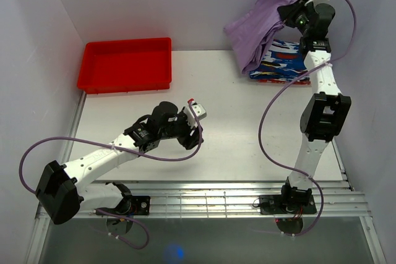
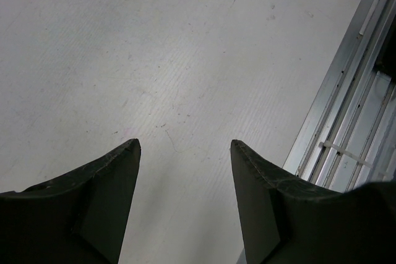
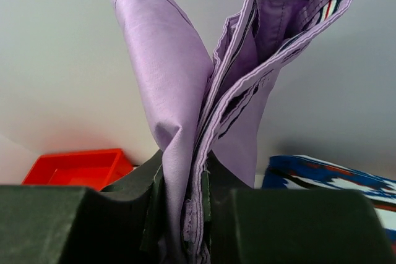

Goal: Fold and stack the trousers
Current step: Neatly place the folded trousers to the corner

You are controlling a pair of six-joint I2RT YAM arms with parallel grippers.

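Right gripper (image 3: 185, 183): clamped on trousers (image 3: 179, 91); lower evenly onto patterned stack (image 1: 286, 61) beneath it. Left gripper (image 2: 185, 153): parted, empty.

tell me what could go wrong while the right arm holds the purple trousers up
The right gripper pinches only a bunched edge of the trousers, so they may slip free. Their hanging part lies against the patterned stack; pulling away could drag it askew.
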